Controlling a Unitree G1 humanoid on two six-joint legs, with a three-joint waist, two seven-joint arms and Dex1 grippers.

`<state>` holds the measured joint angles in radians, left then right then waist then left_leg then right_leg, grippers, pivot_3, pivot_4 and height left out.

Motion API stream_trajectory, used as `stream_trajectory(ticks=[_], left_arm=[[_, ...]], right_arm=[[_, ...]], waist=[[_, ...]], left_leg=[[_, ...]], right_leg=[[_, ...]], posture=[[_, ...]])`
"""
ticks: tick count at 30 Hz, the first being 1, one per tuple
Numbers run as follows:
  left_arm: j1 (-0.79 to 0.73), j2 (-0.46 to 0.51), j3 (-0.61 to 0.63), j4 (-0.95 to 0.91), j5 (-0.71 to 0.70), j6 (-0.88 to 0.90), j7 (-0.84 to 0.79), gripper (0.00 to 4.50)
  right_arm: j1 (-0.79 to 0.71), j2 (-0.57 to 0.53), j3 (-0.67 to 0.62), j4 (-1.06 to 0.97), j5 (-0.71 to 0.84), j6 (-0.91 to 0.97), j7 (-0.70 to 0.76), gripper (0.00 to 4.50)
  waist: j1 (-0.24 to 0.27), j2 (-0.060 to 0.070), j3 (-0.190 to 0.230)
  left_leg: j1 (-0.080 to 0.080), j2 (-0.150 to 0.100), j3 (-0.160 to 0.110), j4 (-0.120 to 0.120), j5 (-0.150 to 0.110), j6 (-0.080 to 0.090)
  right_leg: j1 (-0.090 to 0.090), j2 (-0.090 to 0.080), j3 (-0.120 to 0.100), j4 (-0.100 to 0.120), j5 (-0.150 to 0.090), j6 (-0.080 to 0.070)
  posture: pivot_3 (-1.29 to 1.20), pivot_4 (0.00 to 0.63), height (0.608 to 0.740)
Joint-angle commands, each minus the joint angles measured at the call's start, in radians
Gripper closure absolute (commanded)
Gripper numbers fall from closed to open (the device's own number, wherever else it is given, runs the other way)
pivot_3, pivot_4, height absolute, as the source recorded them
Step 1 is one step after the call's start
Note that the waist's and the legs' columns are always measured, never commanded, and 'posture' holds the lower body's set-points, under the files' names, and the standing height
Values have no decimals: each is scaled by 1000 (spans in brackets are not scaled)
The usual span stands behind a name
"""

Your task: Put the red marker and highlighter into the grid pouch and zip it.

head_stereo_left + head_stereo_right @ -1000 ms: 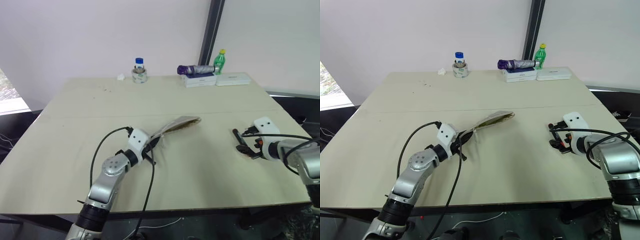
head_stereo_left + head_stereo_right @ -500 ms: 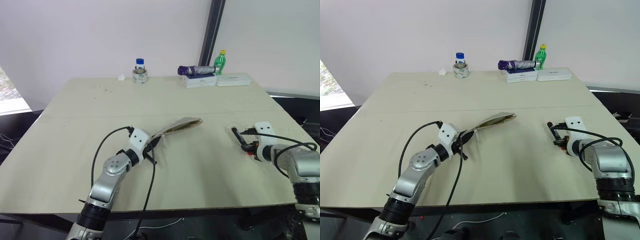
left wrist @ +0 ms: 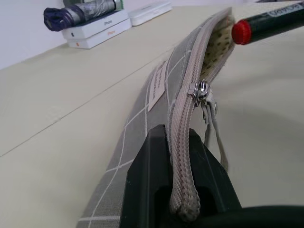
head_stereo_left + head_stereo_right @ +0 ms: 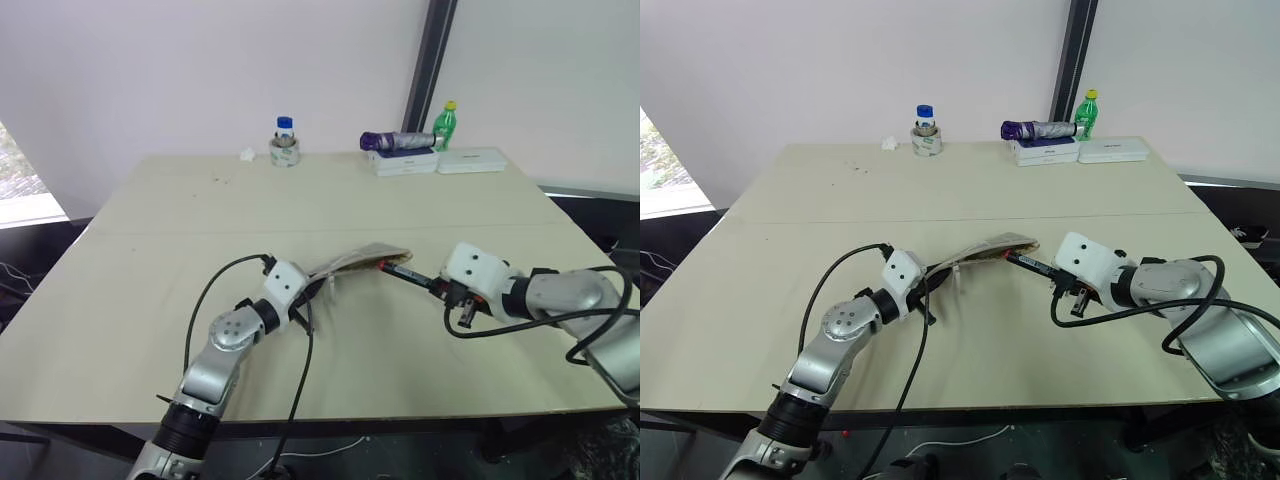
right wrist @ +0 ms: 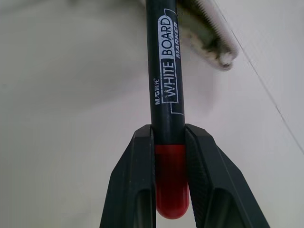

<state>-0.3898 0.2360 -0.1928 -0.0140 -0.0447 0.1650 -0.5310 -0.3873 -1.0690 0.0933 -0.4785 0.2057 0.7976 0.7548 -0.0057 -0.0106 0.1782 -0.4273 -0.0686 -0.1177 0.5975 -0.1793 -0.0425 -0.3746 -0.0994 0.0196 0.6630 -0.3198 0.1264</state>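
The left end effector (image 3: 180,190) reached level across the worktop (image 4: 150,260), its two black fingers (image 3: 147,180) clamped tight on the zip edge of the grid pouch (image 4: 355,260), holding the pouch up on its edge with the open mouth facing the right arm. The zip pull (image 3: 202,92) and its cord hung just beyond the fingers, beside a small white label whose writing could not be read.

The right end effector (image 5: 170,190) angled downward and across toward the left one, its fingers pinched on the red end section of the red marker (image 5: 166,80). The black barrel ran forward from the fingers, and its red far tip (image 3: 241,31) sat right at the pouch's mouth. White lettering on the barrel read "WHITE BOARD MARKER", with a small "M&G" mark beside it.
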Motion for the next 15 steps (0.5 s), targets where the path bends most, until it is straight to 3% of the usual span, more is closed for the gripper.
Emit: stream_trajectory(ticks=[1,7,15], left_arm=[[-17,6,-17,-14,16,-37,-12,4500],[-10,21,-35,-16,33,-57,-29,4500],[-6,19,-27,-7,38,-54,-25,4500]], right_arm=[[-5,-16,7,-17,-41,-28,11,4159],[-24,-8,33,-17,-81,-41,32,4159],[-22,-15,-24,-52,-50,-24,83,4159]], waist=[[-1,0,0],[-4,0,0],[-3,0,0]], left_leg=[[0,0,0,0,0,0],[0,0,0,0,0,0],[0,0,0,0,0,0]], right_leg=[[0,0,0,0,0,0],[0,0,0,0,0,0],[0,0,0,0,0,0]], posture=[[0,150,740],[0,150,740],[0,150,740]])
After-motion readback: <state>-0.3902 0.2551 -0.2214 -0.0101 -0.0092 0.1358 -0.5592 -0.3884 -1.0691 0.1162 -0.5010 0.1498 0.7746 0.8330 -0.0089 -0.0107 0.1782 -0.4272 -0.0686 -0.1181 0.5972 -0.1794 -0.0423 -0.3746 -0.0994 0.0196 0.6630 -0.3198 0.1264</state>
